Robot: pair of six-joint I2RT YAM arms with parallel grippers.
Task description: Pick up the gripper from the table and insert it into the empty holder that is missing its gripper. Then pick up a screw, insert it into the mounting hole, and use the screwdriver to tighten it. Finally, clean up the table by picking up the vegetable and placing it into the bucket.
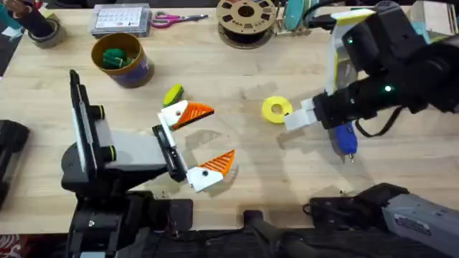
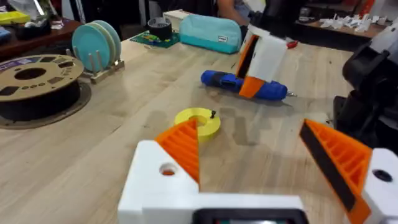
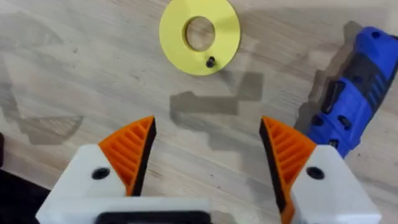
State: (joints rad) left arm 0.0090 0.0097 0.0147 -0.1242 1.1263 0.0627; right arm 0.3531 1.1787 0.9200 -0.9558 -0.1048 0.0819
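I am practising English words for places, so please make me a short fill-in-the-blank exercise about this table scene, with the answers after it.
1. A small dark screw lies on the flat ______ ring.
2. The screwdriver lying on the table has a ______ body.
3. The jaws of the right gripper stand ______, holding nothing.
4. The bucket holds dark ______ pieces.

Missing words: yellow; blue; open; green
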